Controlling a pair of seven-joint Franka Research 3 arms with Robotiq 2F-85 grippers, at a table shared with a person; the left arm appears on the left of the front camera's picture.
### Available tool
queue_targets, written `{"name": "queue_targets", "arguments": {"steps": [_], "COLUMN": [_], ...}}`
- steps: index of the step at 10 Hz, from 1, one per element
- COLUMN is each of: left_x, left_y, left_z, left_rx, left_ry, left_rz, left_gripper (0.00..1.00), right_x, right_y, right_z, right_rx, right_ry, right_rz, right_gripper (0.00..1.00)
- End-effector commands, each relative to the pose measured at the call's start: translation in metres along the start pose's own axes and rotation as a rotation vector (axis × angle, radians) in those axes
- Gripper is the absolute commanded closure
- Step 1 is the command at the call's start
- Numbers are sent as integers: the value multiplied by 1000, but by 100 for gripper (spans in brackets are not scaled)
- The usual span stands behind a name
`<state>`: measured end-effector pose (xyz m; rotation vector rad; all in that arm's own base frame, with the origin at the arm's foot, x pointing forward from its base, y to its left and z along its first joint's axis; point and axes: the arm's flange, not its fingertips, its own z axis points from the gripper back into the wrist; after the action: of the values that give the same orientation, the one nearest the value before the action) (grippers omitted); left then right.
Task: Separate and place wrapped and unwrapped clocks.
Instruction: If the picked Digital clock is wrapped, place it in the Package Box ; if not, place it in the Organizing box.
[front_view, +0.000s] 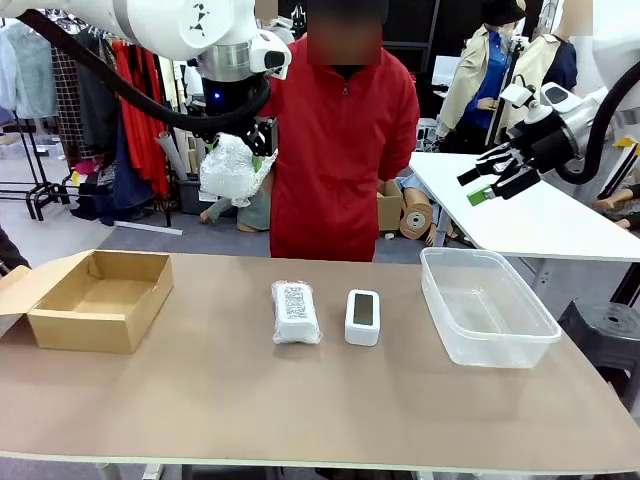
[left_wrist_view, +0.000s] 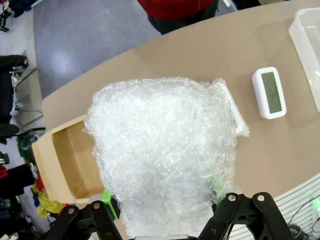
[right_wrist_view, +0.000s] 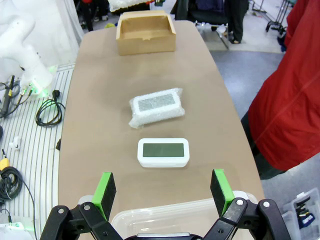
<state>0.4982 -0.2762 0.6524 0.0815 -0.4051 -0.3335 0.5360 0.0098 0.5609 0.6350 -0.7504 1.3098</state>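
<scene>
- Bubble-wrap bundle (front_view: 232, 168) sits clamped in my left gripper (front_view: 243, 140), upper left of the front view.
- My right gripper (front_view: 490, 182) hangs spread and empty, upper right.
- Second wrapped bundle (front_view: 296, 311), frame centre, shows a dark label (front_view: 293, 298) too fine to read; bare white clock (front_view: 362, 316) lies just right of it.

Bright, even indoor light falls from overhead in all three views. On the desk (front_view: 300, 400) things cast only short, soft shadows, as under the bare clock (front_view: 362, 317) and beside the cardboard box (front_view: 85, 330). The clear tub (front_view: 500, 352) carries a faint sheen. In the left wrist view the bubble-wrapped bundle (left_wrist_view: 162, 155) sits close to the lens, sparkling with small highlights and slightly soft, and a pale glare patch lies on the floor (left_wrist_view: 75, 45). Both wrist views bow the desk's edges. The front view is sharp, with natural colours.
</scene>
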Motion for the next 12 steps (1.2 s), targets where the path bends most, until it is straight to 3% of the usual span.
{"name": "queue_targets", "arguments": {"steps": [1, 4, 6, 7, 10, 12], "left_x": [-1, 0, -3, -4, -17, -27], "left_y": [2, 0, 22, 40, 95, 111], "left_z": [4, 0, -9, -12, -30, -35], "left_rx": [1, 0, 71, 73, 150, 177], "left_ry": [-5, 0, 77, 87, 137, 176], "left_rz": [3, 0, 120, 62, 96, 112], "left_gripper": [100, 100, 100, 100, 100, 100], "right_x": [1, 1, 1, 1, 1, 1], "right_y": [0, 0, 0, 0, 0, 0], "right_z": [1, 1, 1, 1, 1, 1], "right_rx": [-1, -1, -1, -1, -1, -1], "right_ry": [3, 3, 3, 3, 3, 3], "right_rz": [3, 3, 3, 3, 3, 3], "right_gripper": [0, 0, 0, 0, 0, 0]}}
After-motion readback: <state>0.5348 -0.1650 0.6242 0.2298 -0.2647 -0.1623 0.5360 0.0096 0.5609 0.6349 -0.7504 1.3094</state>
